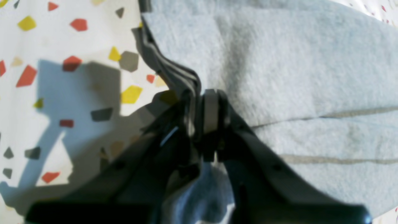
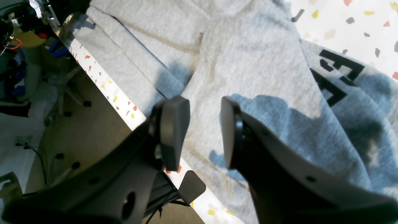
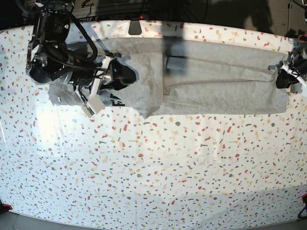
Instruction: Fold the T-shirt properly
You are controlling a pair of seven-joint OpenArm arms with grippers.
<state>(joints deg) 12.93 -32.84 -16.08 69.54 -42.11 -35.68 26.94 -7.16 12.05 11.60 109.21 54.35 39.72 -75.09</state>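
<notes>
Looks like a robotics lab or workshop rather than a home. One wide worktop [image 3: 153,167] under a white cover speckled with red, yellow and grey chips, filling the overhead view. Beyond the worktop's far edge, dark cables [image 3: 144,7] in shadow. Beside its near edge in the right wrist view, bare beige floor [image 2: 77,130], a wheeled stand [image 2: 67,90], loose wires and cluttered gear [image 2: 18,46].
</notes>
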